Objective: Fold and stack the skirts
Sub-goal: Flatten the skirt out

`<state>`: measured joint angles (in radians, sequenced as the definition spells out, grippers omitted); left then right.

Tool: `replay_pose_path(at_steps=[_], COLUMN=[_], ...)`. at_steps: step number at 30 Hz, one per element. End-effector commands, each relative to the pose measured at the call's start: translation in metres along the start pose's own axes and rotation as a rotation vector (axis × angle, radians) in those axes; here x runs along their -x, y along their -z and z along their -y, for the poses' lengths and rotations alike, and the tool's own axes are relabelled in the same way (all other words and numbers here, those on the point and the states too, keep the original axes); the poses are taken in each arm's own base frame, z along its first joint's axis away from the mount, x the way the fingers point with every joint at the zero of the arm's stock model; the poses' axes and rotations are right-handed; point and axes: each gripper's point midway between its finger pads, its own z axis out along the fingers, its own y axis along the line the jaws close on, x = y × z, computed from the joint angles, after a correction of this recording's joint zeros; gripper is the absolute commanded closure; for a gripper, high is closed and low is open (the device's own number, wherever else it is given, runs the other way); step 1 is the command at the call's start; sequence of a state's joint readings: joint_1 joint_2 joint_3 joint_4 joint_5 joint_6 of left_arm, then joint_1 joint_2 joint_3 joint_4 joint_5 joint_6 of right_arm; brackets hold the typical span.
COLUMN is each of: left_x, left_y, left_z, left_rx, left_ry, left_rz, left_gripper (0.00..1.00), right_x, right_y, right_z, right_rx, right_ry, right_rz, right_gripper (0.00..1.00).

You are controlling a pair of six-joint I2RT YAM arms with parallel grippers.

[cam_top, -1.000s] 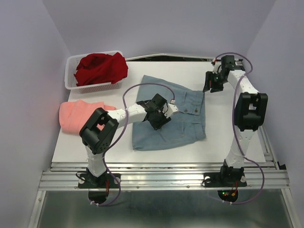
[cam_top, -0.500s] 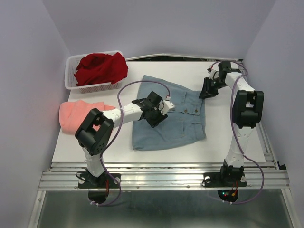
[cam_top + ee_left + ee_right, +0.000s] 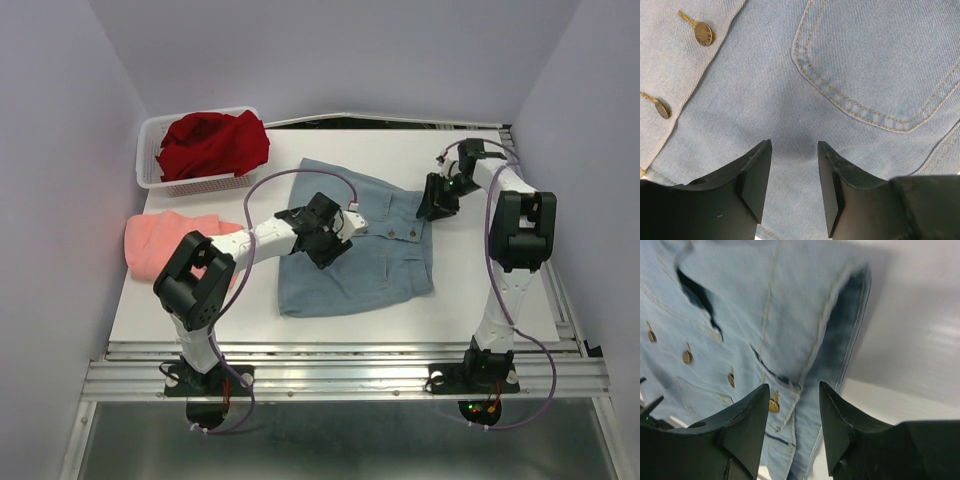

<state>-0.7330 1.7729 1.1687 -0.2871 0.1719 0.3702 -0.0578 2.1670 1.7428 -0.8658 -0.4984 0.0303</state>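
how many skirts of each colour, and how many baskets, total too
pink skirt: 1
blue denim skirt: 1
red skirt: 1
white basket: 1
total: 4

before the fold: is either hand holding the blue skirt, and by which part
Nothing is held: left hand open over the blue skirt, right hand open at its edge.
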Motion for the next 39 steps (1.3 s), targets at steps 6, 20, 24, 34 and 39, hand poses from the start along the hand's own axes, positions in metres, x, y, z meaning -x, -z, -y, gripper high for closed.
replay_pose_path(at_steps=[6, 20, 24, 34, 39], left_x=[0.015, 0.019, 0.015, 0.013, 0.015], left_y=[0.014, 0.039, 0.037, 0.043, 0.031], left_z=[-0.009, -0.068, -0.068, -0.077, -0.077], left_rx=[-0.016, 0.004, 0.005, 0.045, 0.02], left_ry=[0.085, 0.271, 0.281, 0.266, 0.265], left_rz=[0.082, 0.175, 0.171, 0.162, 0.144], left_gripper=[0.46, 0.46, 0.46, 0.46, 0.46], right_x=[-0.037, -0.042, -0.032, -0.051, -0.075], right_y=[0.0, 0.005, 0.027, 0.052, -0.006], right_z=[-0.016, -0.036, -0.049, 0.034, 0.064], right_rx=[0.091, 0.202, 0.205, -0.072, -0.071], right_ry=[-0.032, -0.047, -0.021, 0.0, -0.022], right_rz=[-0.055, -0.07, -0.029, -0.045, -0.149], right_gripper=[0.51, 0.78, 0.99, 0.99, 0.99])
